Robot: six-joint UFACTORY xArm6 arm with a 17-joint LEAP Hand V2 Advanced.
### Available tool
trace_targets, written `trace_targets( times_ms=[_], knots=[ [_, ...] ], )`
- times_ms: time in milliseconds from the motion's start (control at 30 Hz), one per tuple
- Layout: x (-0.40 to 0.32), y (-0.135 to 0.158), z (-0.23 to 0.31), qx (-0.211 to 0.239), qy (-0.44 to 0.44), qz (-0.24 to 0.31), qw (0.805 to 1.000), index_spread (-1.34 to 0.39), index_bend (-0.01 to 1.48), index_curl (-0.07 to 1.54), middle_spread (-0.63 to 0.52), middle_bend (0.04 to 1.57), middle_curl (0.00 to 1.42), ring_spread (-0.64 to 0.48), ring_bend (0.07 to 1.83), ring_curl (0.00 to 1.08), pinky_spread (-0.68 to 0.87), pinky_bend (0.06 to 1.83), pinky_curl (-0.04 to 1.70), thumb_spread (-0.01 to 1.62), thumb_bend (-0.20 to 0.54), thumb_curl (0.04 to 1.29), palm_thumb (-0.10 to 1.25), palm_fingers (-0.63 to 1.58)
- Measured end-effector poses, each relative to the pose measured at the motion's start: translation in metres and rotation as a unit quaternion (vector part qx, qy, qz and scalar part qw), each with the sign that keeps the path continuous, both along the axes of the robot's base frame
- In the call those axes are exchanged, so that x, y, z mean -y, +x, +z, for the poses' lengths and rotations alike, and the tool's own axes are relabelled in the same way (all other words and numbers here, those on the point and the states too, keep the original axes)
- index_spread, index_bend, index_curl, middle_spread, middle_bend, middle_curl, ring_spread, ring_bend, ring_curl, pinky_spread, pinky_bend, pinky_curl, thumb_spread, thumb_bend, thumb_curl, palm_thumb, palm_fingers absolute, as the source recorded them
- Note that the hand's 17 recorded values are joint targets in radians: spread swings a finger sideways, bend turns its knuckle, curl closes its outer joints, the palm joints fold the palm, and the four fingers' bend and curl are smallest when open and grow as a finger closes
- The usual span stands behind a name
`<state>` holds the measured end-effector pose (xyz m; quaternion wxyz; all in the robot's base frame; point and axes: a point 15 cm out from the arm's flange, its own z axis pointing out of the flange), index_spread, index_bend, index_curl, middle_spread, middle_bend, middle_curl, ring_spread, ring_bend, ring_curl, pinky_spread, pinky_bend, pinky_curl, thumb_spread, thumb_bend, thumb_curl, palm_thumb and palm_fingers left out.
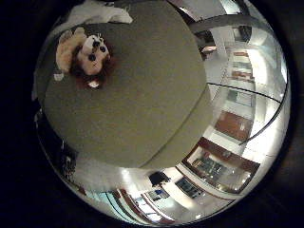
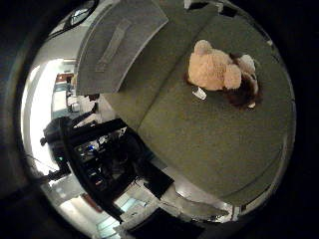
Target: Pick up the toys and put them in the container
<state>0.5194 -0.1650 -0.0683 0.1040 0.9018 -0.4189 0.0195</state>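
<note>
A plush toy dog, tan with a white face and brown ears, lies on an olive-green table point(image 1: 142, 95); it shows in the little finger side view point(image 1: 84, 55) and in the thumb side view point(image 2: 221, 75). A grey fabric container with a strap handle point(image 2: 120, 45) stands at the table's edge, a short way from the toy. My hand is above the table, some way from the toy.
A pale white finger of my hand shows above the table. Past the table edge are a black rack with equipment point(image 2: 95, 149) and a room with shelves and wooden doors point(image 1: 233, 123).
</note>
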Motion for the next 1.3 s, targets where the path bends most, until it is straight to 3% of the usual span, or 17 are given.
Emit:
trace_targets(
  times_ms=[867, 967, 1000, 1067, 1133, 1200, 1300],
  knots=[
    [0.013, 0.026, -0.068, -0.035, -0.041, -0.013, 0.998, -0.30, 0.17, 0.30, -0.02, 0.24, 0.35, 0.02, 0.47, 0.23, 0.39, 0.88, -0.01, 0.97, -0.029, 0.27, 0.31, 0.19],
    [0.008, 0.024, -0.074, -0.041, -0.041, -0.011, 0.998, -0.30, 0.16, 0.29, -0.03, 0.29, 0.36, 0.00, 0.49, 0.23, 0.39, 0.85, -0.01, 0.98, -0.024, 0.28, 0.32, 0.24],
    [0.007, 0.024, -0.075, -0.042, -0.041, -0.011, 0.998, -0.30, 0.16, 0.29, -0.08, 0.39, 0.39, -0.05, 0.55, 0.24, 0.38, 0.80, -0.02, 0.98, -0.018, 0.28, 0.34, 0.35],
    [0.006, 0.025, -0.075, -0.038, -0.040, -0.011, 0.998, -0.33, 0.19, 0.30, -0.15, 0.54, 0.45, -0.15, 0.69, 0.29, 0.31, 0.76, -0.02, 1.00, -0.018, 0.28, 0.37, 0.58],
    [0.005, 0.028, -0.075, -0.032, -0.039, -0.009, 0.999, -0.37, 0.23, 0.33, -0.21, 0.63, 0.50, -0.23, 0.81, 0.32, 0.13, 0.81, -0.02, 1.01, -0.012, 0.29, 0.41, 0.80],
    [0.004, 0.034, -0.075, -0.021, -0.037, -0.005, 0.999, -0.42, 0.28, 0.39, -0.27, 0.70, 0.58, -0.29, 0.93, 0.39, -0.13, 1.01, 0.04, 1.03, -0.010, 0.29, 0.47, 1.02],
    [0.008, 0.050, -0.067, 0.015, -0.029, -0.002, 0.999, -0.47, 0.44, 0.52, -0.32, 0.77, 0.68, -0.32, 1.07, 0.49, -0.28, 1.26, 0.16, 1.06, -0.007, 0.30, 0.56, 1.14]
  ],
)
